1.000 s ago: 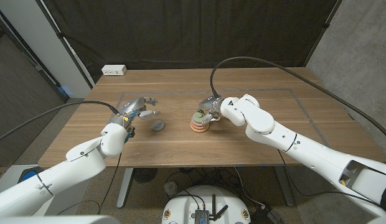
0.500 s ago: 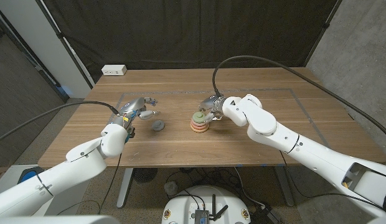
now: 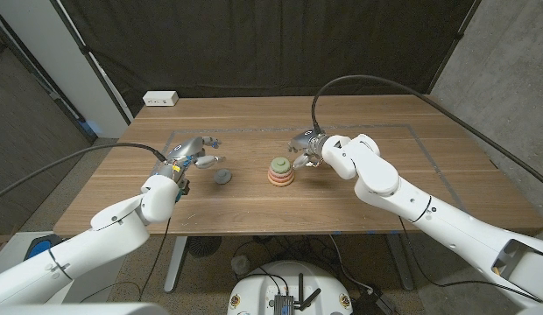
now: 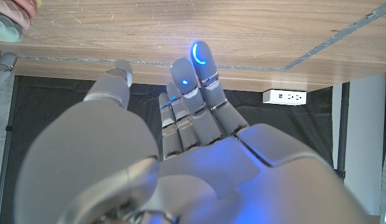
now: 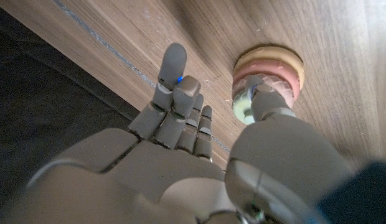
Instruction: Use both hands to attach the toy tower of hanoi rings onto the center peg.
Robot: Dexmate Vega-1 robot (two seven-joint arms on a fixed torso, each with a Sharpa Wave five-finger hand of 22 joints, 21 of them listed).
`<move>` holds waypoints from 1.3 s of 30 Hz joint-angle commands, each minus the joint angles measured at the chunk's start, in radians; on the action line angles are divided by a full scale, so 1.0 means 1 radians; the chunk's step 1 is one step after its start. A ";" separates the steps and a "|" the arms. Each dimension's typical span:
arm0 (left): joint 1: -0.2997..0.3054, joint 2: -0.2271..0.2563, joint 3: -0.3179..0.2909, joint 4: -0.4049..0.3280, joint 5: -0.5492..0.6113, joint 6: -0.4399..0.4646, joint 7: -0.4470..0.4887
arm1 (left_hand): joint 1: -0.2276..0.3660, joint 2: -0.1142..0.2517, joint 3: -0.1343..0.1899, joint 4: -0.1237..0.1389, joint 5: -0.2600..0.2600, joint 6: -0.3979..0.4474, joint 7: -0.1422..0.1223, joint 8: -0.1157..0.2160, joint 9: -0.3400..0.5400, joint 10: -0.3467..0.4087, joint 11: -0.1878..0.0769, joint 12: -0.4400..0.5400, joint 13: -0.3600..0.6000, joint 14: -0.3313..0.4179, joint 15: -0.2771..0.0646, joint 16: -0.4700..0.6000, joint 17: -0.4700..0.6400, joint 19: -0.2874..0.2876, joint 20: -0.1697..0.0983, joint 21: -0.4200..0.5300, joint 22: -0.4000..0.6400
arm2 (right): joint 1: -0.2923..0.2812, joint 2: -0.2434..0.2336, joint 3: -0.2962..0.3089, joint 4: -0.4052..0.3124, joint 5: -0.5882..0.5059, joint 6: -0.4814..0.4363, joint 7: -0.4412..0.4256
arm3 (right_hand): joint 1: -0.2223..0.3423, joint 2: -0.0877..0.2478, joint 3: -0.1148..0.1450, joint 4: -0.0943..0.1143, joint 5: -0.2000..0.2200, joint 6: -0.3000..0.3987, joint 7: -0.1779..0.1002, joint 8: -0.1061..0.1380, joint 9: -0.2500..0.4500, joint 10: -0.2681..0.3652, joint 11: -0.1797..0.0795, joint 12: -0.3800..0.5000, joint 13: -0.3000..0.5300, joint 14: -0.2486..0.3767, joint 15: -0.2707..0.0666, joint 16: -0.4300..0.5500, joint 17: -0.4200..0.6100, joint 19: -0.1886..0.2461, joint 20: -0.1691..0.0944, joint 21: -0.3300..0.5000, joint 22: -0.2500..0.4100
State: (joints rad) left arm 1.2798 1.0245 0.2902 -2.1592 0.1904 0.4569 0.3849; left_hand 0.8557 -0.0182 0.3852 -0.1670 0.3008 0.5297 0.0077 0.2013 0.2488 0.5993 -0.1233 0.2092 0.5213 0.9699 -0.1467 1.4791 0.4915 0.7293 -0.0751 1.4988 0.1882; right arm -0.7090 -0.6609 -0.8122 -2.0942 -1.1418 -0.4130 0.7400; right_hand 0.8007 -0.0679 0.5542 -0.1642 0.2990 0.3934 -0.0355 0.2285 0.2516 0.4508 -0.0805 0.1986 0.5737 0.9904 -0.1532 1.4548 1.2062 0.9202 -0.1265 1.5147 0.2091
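The wooden table (image 3: 254,197) carries a stack of rings (image 3: 282,171) near its middle, a small grey ring (image 3: 222,177) to the left, and a white power strip (image 3: 160,99) at the far left corner.

even, soft overhead light on the table (image 3: 254,197); faint shadows. dark curtain (image 3: 254,44) behind absorbs light. head view bends at its edges (wide lens). wrist views blur close up; blue glow on the left hand (image 4: 199,143).

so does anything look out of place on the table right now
One grey ring lies alone on the table, apart from the stacked rings, near the left robot hand. Nothing looks spilled or damaged.
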 commanded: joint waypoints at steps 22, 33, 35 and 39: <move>-0.012 0.003 0.005 -0.032 0.018 0.035 -0.024 | 0.007 -0.005 0.004 -0.001 0.006 -0.019 0.004 -0.003 0.000 -0.014 -0.005 0.000 0.004 -0.004 -0.071 0.004 0.000 -0.002 -0.132 0.007 0.003 | -0.210 -0.081 0.152 -0.094 0.105 -0.163 -0.324 | 0.024 0.039 0.016 -0.002 0.001 0.068 -0.005 0.026 0.004 0.071 -0.027 0.026 -0.001 0.051 -0.064 0.038 0.019 0.023 -0.091 0.016 0.004; -0.047 -0.006 0.026 -0.026 0.029 0.045 -0.032 | 0.008 -0.007 0.005 -0.001 0.007 -0.028 0.006 -0.004 0.000 -0.022 -0.001 -0.002 0.004 -0.007 -0.071 0.003 -0.001 -0.007 -0.131 0.006 0.003 | -0.254 -0.114 0.191 -0.098 0.168 -0.188 -0.434 | 0.029 0.041 0.018 -0.004 0.003 0.081 -0.011 0.029 0.003 0.081 -0.030 0.029 0.003 0.059 -0.064 0.047 0.021 0.026 -0.090 0.018 0.004; -0.051 -0.010 0.028 -0.024 0.029 0.045 -0.031 | 0.008 -0.007 0.005 -0.001 0.007 -0.029 0.005 -0.004 0.000 -0.023 -0.001 -0.002 0.004 -0.007 -0.071 0.003 -0.002 -0.008 -0.131 0.006 0.003 | -0.261 -0.118 0.199 -0.096 0.186 -0.190 -0.457 | 0.030 0.041 0.018 -0.004 0.003 0.082 -0.011 0.029 0.003 0.082 -0.031 0.029 0.004 0.060 -0.064 0.047 0.021 0.028 -0.090 0.019 0.006; -0.060 -0.012 0.036 -0.024 0.035 0.049 -0.032 | 0.008 -0.007 0.005 0.000 0.007 -0.031 0.006 -0.005 0.000 -0.026 0.000 -0.003 0.004 -0.008 -0.071 0.003 -0.002 -0.009 -0.131 0.006 0.003 | -0.274 -0.131 0.206 -0.098 0.202 -0.197 -0.500 | 0.031 0.041 0.018 -0.004 0.003 0.083 -0.013 0.029 0.003 0.083 -0.032 0.030 0.006 0.061 -0.064 0.050 0.022 0.028 -0.090 0.019 0.005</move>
State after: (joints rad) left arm 1.2500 1.0246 0.3062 -2.1899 0.2152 0.4975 0.3563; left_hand 0.8557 -0.0182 0.3850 -0.1670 0.3007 0.5035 0.0122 0.2013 0.2462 0.5800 -0.1251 0.2092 0.5212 0.9662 -0.1428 1.4789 0.4864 0.7255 -0.0713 1.4988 0.1882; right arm -0.9399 -0.7606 -0.6398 -2.1882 -1.0076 -0.5834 0.3747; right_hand 0.8255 -0.0298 0.5658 -0.1697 0.2990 0.4700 -0.0481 0.2490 0.2511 0.5257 -0.1090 0.2197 0.5773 1.0385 -0.1734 1.4981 1.2248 0.9421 -0.1339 1.5277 0.2117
